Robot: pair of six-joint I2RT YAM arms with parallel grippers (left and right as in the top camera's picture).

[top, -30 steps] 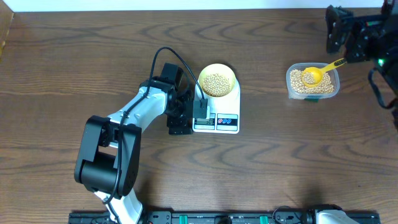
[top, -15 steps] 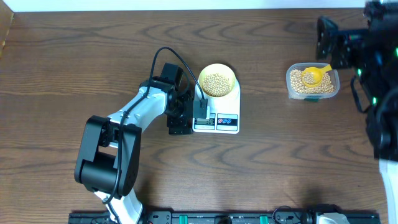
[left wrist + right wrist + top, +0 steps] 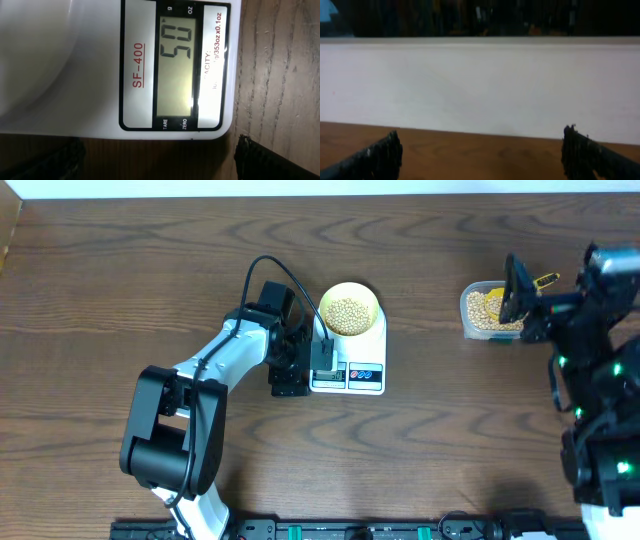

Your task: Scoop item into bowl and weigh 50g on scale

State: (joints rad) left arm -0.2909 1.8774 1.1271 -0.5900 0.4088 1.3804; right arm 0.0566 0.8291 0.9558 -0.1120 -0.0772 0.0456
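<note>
The white scale (image 3: 362,370) stands at mid-table with the pale-yellow bowl (image 3: 350,294) on it. The bowl holds tan beans (image 3: 348,315). In the left wrist view the scale (image 3: 100,60) shows close up, and its display (image 3: 176,65) reads 50. My left gripper (image 3: 300,368) is open and empty at the scale's left edge, its fingers (image 3: 160,165) spread wide. My right gripper (image 3: 522,300) is open and empty, raised over the right side of the clear tub (image 3: 485,315). Its wrist view shows spread fingers (image 3: 482,150) with nothing between them.
The tub holds more beans (image 3: 482,310). The yellow scoop (image 3: 495,293) lies in it, its handle tip (image 3: 546,279) showing past my right arm. A white wall (image 3: 480,85) runs behind the table's far edge.
My right gripper has let go of the scoop handle. The arm has come down and swung left, and now covers part of the tub. The left arm has not moved.
</note>
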